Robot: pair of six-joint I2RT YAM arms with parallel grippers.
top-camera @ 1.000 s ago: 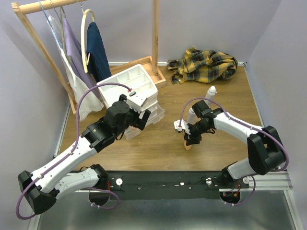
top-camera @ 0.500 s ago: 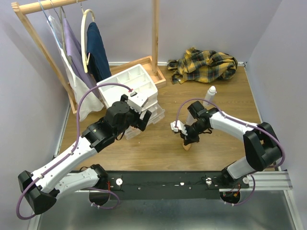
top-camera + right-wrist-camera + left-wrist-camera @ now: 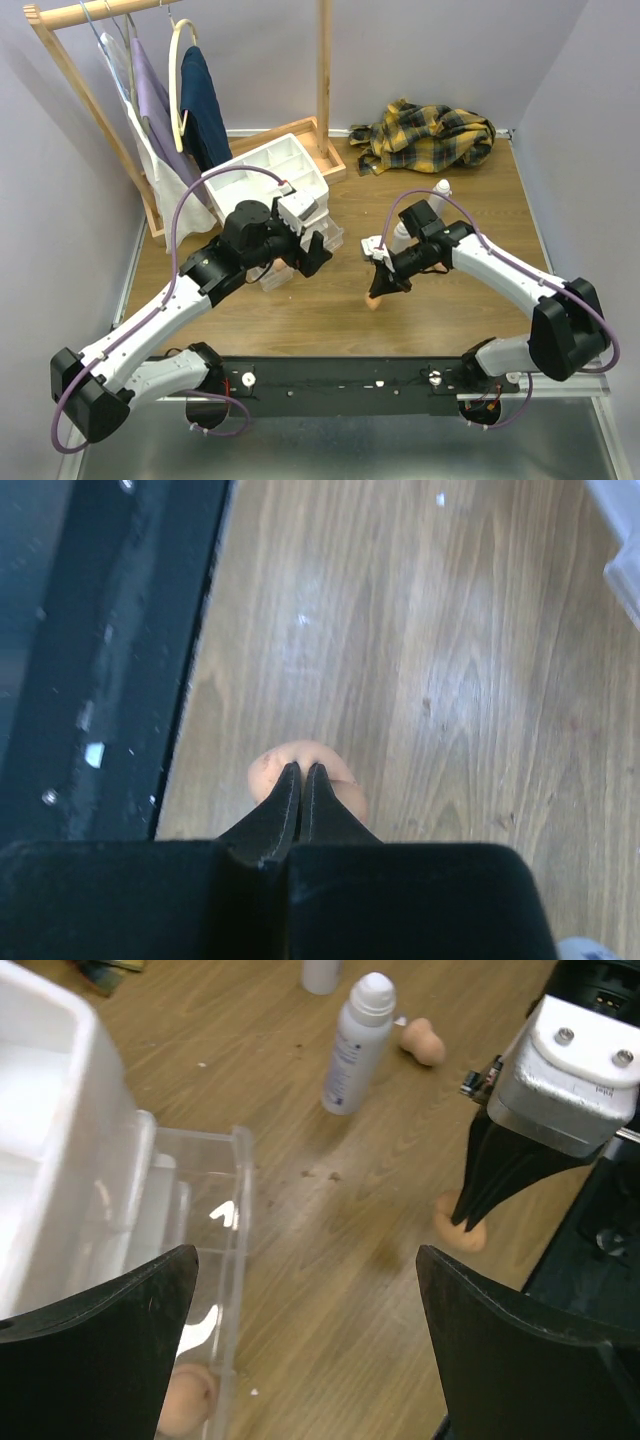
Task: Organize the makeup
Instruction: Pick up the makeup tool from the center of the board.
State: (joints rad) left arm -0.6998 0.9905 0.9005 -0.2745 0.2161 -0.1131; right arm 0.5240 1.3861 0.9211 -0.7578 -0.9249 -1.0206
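Right gripper pinching a sponge, left gripper spread beside the drawer unit.

Top view: just right of centre, the right gripper [image 3: 378, 287] has its jaws pressed together into a peach sponge [image 3: 373, 300]. Left of centre, the left gripper [image 3: 318, 254] is by the white drawer unit [image 3: 265, 170].
Left wrist view: its jaws stand wide apart. A white bottle [image 3: 355, 1045] stands on the wooden surface [image 3: 330, 1240] at the top, with a second sponge [image 3: 422, 1042] beside it. A third sponge [image 3: 185, 1400] lies in the clear drawer [image 3: 238, 1220] at lower left.
Right wrist view: the closed jaw tips dig into the peach sponge at centre.
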